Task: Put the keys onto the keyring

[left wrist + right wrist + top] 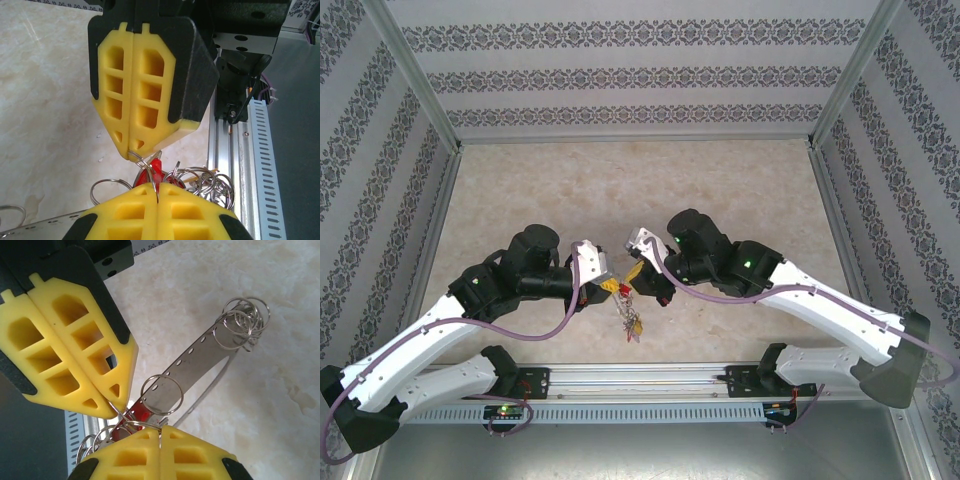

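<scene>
Top view high from behind, wrist views close, sharing keyring (197, 355)

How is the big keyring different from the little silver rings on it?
The keyring is one flat grey band with a row of holes, bent into a long loop. The little rings are thin round wire circles. The keyring is much bigger than any of the little rings. There is one keyring but many little rings, some bunched at its far end. Both look like shiny metal.
</scene>
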`<action>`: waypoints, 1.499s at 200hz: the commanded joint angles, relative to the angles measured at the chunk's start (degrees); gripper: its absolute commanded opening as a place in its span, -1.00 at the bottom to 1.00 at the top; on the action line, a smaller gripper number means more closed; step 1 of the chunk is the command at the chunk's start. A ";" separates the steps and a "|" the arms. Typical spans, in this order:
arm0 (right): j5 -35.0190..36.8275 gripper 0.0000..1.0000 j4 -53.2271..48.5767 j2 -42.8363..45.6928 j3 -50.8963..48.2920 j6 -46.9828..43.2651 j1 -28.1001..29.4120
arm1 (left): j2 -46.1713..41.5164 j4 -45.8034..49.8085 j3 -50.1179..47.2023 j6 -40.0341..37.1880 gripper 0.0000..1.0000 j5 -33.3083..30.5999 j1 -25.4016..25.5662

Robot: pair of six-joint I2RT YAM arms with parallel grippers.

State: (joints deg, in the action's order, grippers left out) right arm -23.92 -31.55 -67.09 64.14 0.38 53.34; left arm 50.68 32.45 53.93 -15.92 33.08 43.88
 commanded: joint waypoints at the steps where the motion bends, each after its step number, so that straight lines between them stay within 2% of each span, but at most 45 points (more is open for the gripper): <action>1: 1.85 -1.00 -2.81 -1.16 1.07 1.55 -1.31 | -2.43 -1.83 1.30 -1.13 -1.00 3.35 0.77; 135: 2.78 -1.00 -5.90 -2.00 1.86 3.32 -2.91 | -2.95 -2.12 1.23 -1.04 -1.00 2.69 0.75; 200: 1.07 -1.00 -2.92 1.72 -0.48 1.91 -2.91 | -2.85 -2.15 1.11 -0.95 -1.00 2.71 0.77; 240: 1.79 -0.22 1.14 9.10 -5.38 -0.63 -2.80 | -2.75 -2.06 1.09 -1.03 -1.00 2.77 0.77; 264: -1.82 0.23 7.68 15.65 -10.63 -1.93 -2.81 | -2.69 -2.04 1.18 -1.04 -1.00 3.37 0.73; 277: -3.45 0.36 9.63 17.30 -12.21 -2.63 -2.80 | -2.68 -1.86 1.25 -1.04 -1.00 3.96 0.76; 300: -6.49 0.39 10.75 16.72 -12.50 -3.98 -2.80 | -2.46 -1.92 1.32 -0.95 -1.00 5.10 0.77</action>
State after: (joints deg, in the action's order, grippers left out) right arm -25.74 -26.26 -49.76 52.82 -1.30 50.74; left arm 48.64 32.60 53.93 -16.12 35.03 44.18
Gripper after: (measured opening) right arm 0.692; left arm 0.046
